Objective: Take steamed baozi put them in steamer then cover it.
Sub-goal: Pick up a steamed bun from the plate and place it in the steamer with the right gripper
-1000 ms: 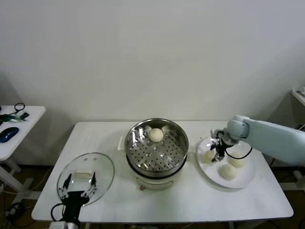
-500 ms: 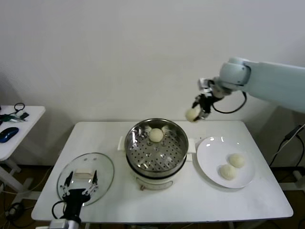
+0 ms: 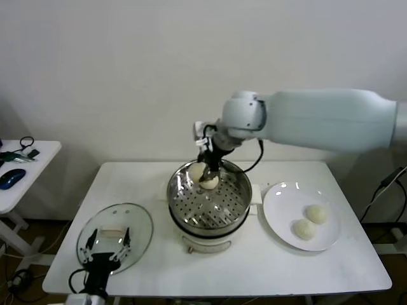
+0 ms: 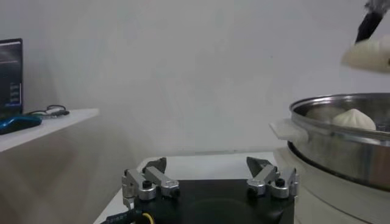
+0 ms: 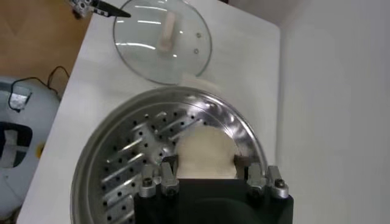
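1. Right end effector (image 3: 202, 170): half a second ago it is high in the air between steamer and plate with a bun; now it hangs over the far part of the basket, its fingers closed on a small round cream-white dough bun (image 5: 205, 153).
2. Round shiny stainless-steel steamer basket with perforated bottom (image 3: 191, 210), on its cream-white pot base: directly below the right end effector. One bun (image 3: 210, 182) already lies on the perforated floor, just beside and below the held one.
3. Flat white plate (image 3: 280, 222), on the white bench (image 3: 267, 267) well to the side of the right end effector: carries two buns (image 3: 316, 213) (image 3: 304, 229). A second ago it carries three, with the end effector down among them; the count drops by the one now aloft.
4. Round clear glass lid with metal rim and cream rectangular handle (image 3: 115, 236): flat on the bench, well apart from the right end effector, on the far side of the steamer from the plate; unchanged.
5. Left end effector (image 4: 210, 181): parked at the near edge of the lid, fingers spread apart, holding nothing; unmoved.
6. Judgement: second bun is at the point of release; two more transfers and the covering remain.
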